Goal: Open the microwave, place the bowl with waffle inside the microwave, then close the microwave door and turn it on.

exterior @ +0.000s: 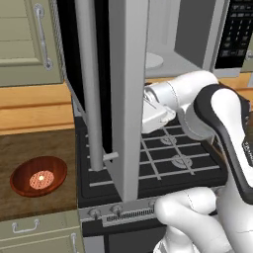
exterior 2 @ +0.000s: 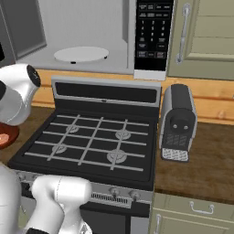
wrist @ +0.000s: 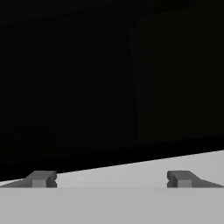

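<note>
The microwave [exterior 2: 82,27] stands open above the stove, with its white turntable [exterior 2: 81,54] and black keypad [exterior 2: 153,32] showing. The microwave door [exterior: 127,94] is swung far out, edge-on to the left base view, with its bar handle [exterior: 89,84] on the outer side. My hand [exterior: 157,112] sits close behind the door's inner face. In the hand view my gripper [wrist: 111,179] is open, fingertips wide apart with nothing between them, facing the door's dark glass and silver frame. The bowl [exterior: 38,176] rests on the left counter with the waffle [exterior: 40,179] in it.
A black gas stove [exterior 2: 91,137] lies under the microwave. A silver and black coffee machine [exterior 2: 178,123] stands on the counter to its right. Beige cabinet doors [exterior: 27,39] flank the microwave. The dark wooden counter [exterior: 34,146] has free room around the bowl.
</note>
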{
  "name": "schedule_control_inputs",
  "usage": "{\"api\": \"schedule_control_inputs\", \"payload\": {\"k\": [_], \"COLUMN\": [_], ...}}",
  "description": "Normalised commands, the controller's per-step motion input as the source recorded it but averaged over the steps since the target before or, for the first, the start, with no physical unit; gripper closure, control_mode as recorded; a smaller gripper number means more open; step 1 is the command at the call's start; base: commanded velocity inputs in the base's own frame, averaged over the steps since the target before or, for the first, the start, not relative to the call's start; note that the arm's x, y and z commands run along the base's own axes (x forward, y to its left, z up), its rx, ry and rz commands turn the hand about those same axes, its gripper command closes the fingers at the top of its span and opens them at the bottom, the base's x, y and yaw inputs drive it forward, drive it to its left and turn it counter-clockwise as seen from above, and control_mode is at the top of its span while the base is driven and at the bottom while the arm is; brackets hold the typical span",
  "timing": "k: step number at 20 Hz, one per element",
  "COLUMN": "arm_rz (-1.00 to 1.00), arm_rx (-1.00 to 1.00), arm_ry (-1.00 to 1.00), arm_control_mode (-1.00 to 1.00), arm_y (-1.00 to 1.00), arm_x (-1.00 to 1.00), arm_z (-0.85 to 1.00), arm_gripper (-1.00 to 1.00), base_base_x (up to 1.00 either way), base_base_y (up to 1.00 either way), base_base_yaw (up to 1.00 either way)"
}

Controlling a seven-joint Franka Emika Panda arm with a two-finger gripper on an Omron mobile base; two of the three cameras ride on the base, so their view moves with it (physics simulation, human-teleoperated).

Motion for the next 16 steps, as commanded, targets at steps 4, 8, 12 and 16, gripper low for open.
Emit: {"api": "schedule_control_inputs", "payload": {"k": [4, 8, 12, 16], "arm_rz": [-0.27, -0.61, -0.55, -0.18], "arm_rx": [0.09, 0.12, 0.00, 0.00], "arm_ry": [0.12, 0.47, 0.48, 0.63], "arm_control_mode": [-1.00, -1.00, -1.00, -1.00], "arm_y": [-0.62, -0.70, -0.14, -0.10], "arm_x": [0.09, 0.00, 0.30, 0.88], "arm_z": [0.00, -0.26, -0.75, -0.92], "arm_gripper": [-1.00, -1.00, -1.00, -1.00], "base_base_x": [0.00, 0.00, 0.00, 0.00], "base_base_y": [0.00, 0.00, 0.00, 0.00], "base_base_yaw": [0.00, 0.00, 0.00, 0.00]}}
